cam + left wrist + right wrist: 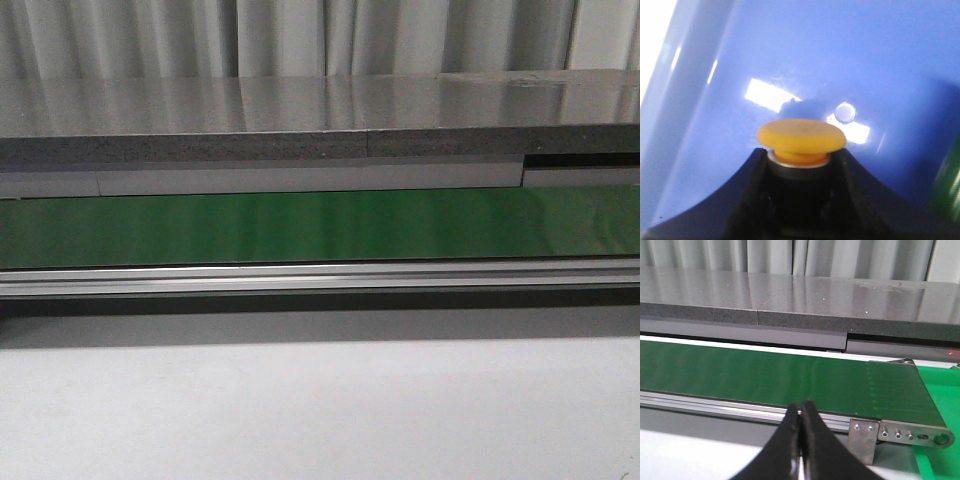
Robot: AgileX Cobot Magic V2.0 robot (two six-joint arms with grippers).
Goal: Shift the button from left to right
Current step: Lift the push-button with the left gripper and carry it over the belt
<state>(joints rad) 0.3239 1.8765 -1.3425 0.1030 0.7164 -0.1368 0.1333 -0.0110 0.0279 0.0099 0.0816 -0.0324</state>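
In the left wrist view the button [801,136] fills the middle, its round yellow-orange cap on a silver collar above a dark body. My left gripper [801,170] is shut on the button, one dark finger [747,195] on each side of the body, just above a glossy blue surface [790,60]. My right gripper [801,412] is shut with nothing in it, its two black fingers pressed together in front of the green conveyor belt [765,377]. Neither gripper nor the button appears in the front view.
The green belt [320,225] runs across the front view behind an aluminium rail [320,278], with a grey stone-like ledge [300,120] behind and a white table [320,410] in front. The belt's end roller bracket [910,432] lies right of my right gripper.
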